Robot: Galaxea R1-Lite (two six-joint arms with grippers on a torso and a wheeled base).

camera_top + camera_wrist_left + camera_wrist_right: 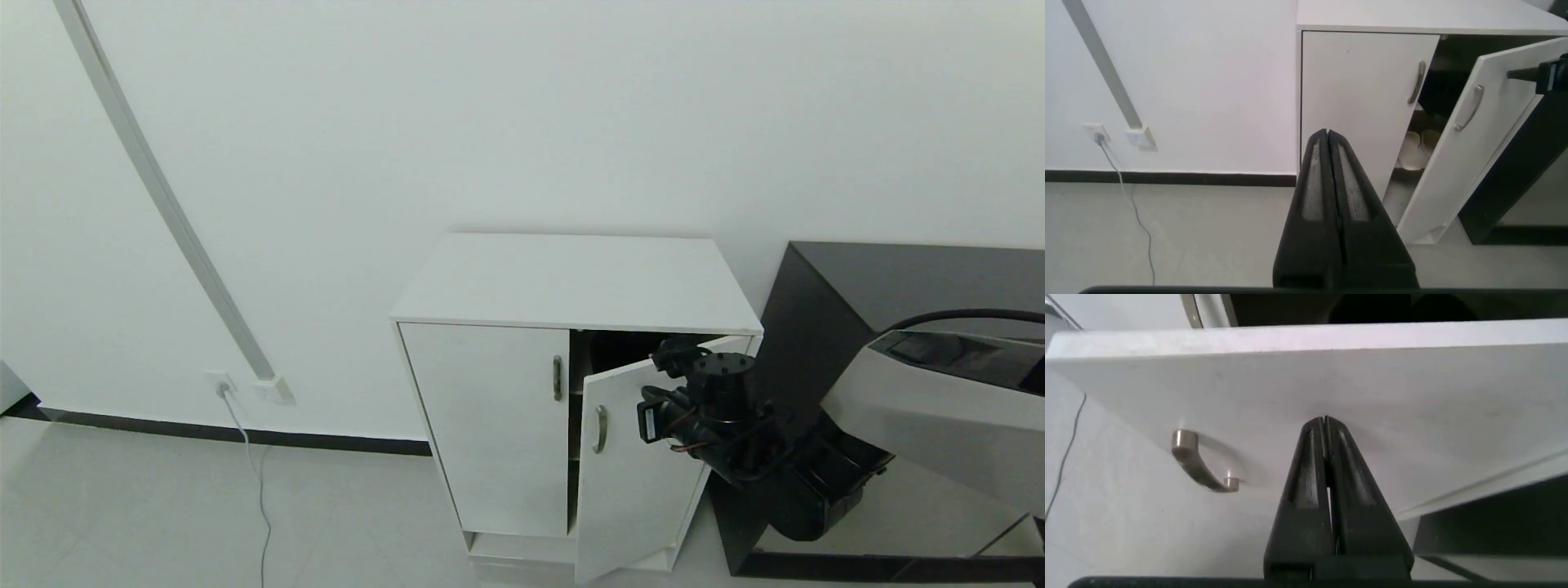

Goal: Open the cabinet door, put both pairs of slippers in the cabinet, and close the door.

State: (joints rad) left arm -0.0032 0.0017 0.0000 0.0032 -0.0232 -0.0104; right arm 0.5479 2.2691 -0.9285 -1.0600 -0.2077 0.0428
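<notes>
- You have the white cabinet (571, 282) with its right door (629, 482) part-way open and its left door (490, 425) shut.
- Your right hand (1325, 423) is pinched closed and holds nothing. Its tips are at the outer face of the right door, near the handle (1204, 465).
- Pale slippers (1417, 151) sit on a shelf inside the cabinet, seen through the gap.
- Your left hand (1328, 139) is also closed and empty, well apart from the cabinet.

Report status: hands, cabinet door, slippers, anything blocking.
Left hand shut, empty, back from cabinet. Right hand shut, tips at outer face of right door. That door ajar, left door shut; slippers inside. Nothing seen blocking its swing.
</notes>
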